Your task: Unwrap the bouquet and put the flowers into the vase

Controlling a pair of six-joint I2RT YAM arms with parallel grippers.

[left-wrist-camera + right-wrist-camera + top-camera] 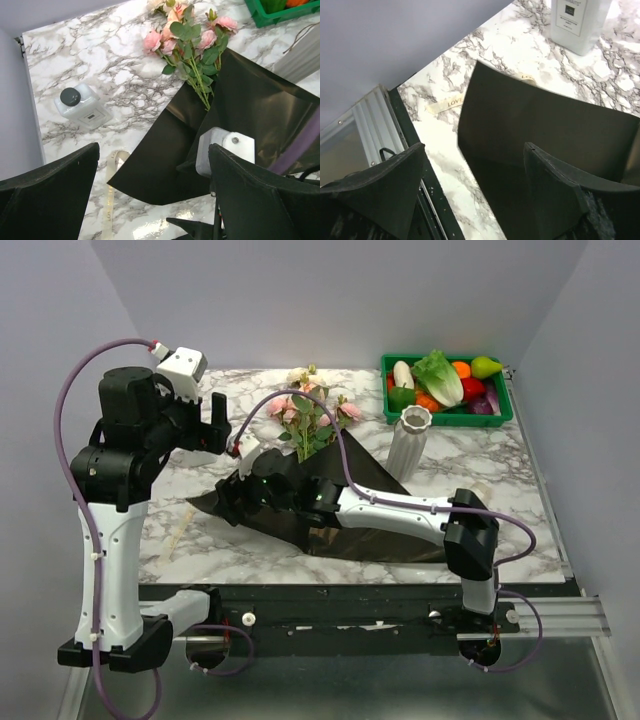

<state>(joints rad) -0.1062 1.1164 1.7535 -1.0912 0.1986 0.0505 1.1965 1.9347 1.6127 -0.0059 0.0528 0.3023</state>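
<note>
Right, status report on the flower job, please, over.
Left gripper open, right gripper open above paper. Flowers lying on unfolded paper, vase upright beside them. Right arm stretched across paper.

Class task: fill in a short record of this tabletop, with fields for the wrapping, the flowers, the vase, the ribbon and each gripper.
Wrapping: dark brown-black paper sheet, opened out on the white marble table
Flowers: pink, cream and peach roses, lying with their stems on the sheet's far edge
Vase: tall white ribbed vase, upright, no flowers in it
Ribbon: cream ribbon, loose on the table at the sheet's edge
Left gripper: open, holding nothing
Right gripper: open, over the sheet, holding nothing
</note>
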